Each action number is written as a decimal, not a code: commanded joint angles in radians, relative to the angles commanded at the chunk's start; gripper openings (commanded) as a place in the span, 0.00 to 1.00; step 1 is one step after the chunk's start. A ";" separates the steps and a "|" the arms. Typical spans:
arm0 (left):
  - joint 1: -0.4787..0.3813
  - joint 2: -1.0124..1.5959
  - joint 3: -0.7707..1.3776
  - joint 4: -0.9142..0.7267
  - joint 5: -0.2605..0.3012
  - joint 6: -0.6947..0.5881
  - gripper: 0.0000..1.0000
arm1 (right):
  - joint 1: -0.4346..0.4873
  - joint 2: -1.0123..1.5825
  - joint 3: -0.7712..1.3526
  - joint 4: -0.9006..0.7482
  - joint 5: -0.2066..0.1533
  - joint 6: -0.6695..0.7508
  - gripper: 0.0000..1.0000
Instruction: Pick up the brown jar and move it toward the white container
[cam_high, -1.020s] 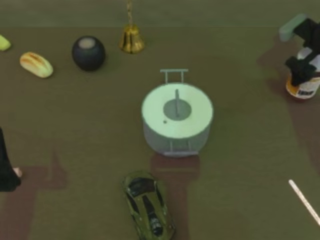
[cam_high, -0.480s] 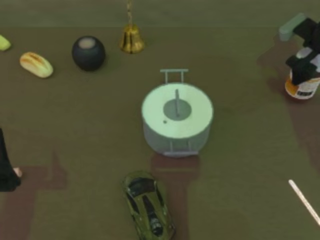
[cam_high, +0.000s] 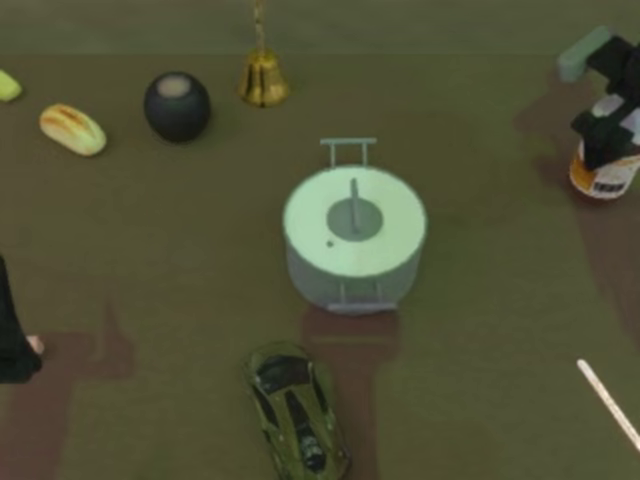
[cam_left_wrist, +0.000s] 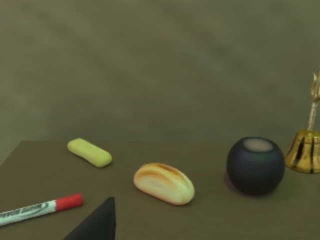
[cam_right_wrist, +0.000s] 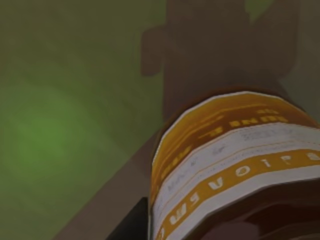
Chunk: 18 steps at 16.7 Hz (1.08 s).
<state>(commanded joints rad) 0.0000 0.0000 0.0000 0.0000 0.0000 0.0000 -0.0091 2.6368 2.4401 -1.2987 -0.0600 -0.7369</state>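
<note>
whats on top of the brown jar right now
The right end effector sits over the brown jar, covering most of its white lid. Only the orange-and-white label shows below it; whether the fingers actually touch the jar is hidden.

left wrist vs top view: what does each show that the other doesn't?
Left wrist only: a red-capped marker.
Top only: the white container mid-table, a toy car below it, a white stick at the right edge, and the right gripper over the brown jar at the far right.
Both: the yellow block, the bread roll, the dark ball and the gold bell.
</note>
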 joint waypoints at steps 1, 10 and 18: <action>0.000 0.000 0.000 0.000 0.000 0.000 1.00 | -0.003 0.000 0.000 0.000 0.000 0.002 0.00; 0.000 0.000 0.000 0.000 0.000 0.000 1.00 | 0.005 -0.348 -0.347 0.011 -0.004 0.004 0.00; 0.000 0.000 0.000 0.000 0.000 0.000 1.00 | 0.011 -0.547 -0.553 0.006 -0.006 0.000 0.00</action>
<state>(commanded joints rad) 0.0000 0.0000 0.0000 0.0000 0.0000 0.0000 0.0021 2.0903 1.8873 -1.2931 -0.0664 -0.7366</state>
